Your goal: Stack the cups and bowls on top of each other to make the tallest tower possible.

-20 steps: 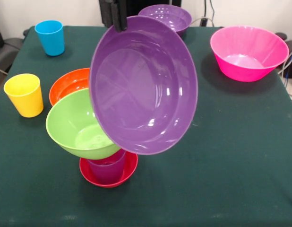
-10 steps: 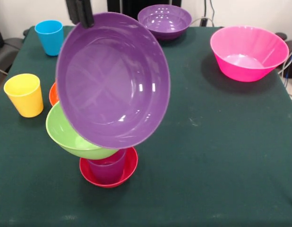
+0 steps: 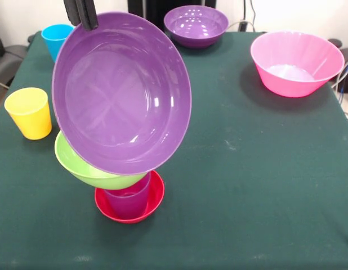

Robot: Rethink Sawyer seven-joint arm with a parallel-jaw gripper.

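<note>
Stack nearest camera, below the fingers: red bowl (image 3: 129,205) on tabletop (image 3: 258,185), purple cup (image 3: 128,199) inside it, green bowl (image 3: 92,169) tilted on top. Fingers (image 3: 81,14) pinch big purple bowl (image 3: 122,93) by its rim, tipped on edge, empty. Beyond: second purple bowl (image 3: 196,25), also empty.

The fingers (image 3: 84,14) have carried the tilted purple bowl (image 3: 122,93) leftward in the front view, over the lime green bowl (image 3: 89,171).

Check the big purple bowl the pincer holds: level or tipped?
Tipped. The big purple bowl hangs by its rim from the pincer, its inside facing the camera, above the green bowl.
</note>
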